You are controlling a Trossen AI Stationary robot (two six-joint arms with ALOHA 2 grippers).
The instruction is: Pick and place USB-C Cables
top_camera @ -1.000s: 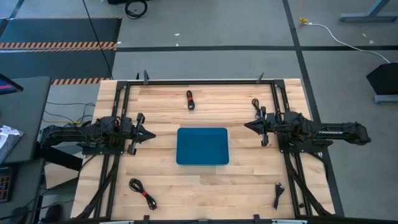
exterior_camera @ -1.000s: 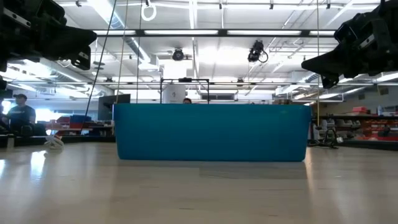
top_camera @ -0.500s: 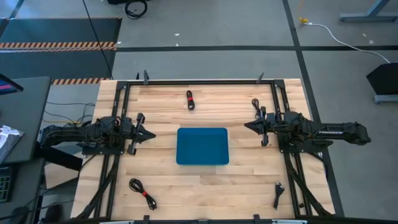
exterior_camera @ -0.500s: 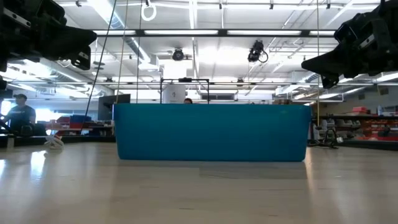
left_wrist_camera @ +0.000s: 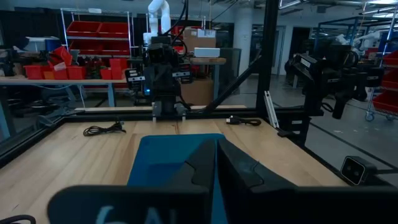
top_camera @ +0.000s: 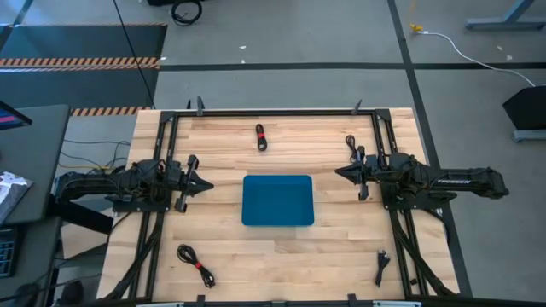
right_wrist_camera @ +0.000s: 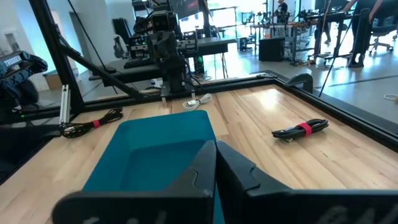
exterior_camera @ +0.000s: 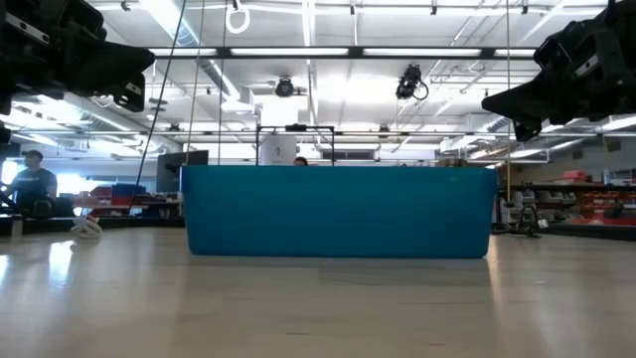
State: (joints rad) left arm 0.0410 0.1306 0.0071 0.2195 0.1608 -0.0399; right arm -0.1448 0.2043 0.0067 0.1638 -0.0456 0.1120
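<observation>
Around the blue tray [top_camera: 277, 200] lie USB-C cables [top_camera: 261, 137].

Wooden table [top_camera: 333, 239], blue tray [top_camera: 277, 200] at centre, apparently five USB-C cables [top_camera: 261, 136] scattered near edges

Blue tray [top_camera: 277, 200], pale striped wood table [top_camera: 333, 243], black cables [top_camera: 195, 263], seemingly red-banded.

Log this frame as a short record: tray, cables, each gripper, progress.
tray: blue tray at table centre, nothing seen inside
cables: five USB-C cables on the wood: far edge, near-left corner, near-right corner, beside each arm
left gripper: fingers shut, holding nothing, left of tray
right gripper: fingers shut, holding nothing, right of tray
progress: no cable placed yet
</observation>
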